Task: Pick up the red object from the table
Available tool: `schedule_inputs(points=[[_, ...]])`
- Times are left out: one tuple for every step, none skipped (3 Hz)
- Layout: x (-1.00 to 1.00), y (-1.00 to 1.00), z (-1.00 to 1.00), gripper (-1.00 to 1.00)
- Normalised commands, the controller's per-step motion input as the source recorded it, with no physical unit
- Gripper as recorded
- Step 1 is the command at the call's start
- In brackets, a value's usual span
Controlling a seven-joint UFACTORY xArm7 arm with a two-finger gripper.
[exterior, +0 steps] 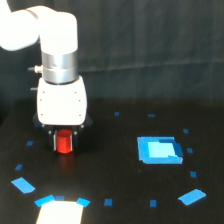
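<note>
The flat black desk (115,165) fills the lower half of the frame. Small blue tape marks (107,202) dot it in a loose ring. A larger flat blue rectangle (159,150) lies right of centre. A pale patch (60,212) sits at the lower left edge, with blue tape at its top corners. The small red-orange block (64,142) is left of centre; whether it rests on the desk cannot be told.
</note>
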Motion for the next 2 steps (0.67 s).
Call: schedule_inputs(points=[[0.27,0.15,1.0,-1.0],[0.22,0.22,1.0,-0.48]])
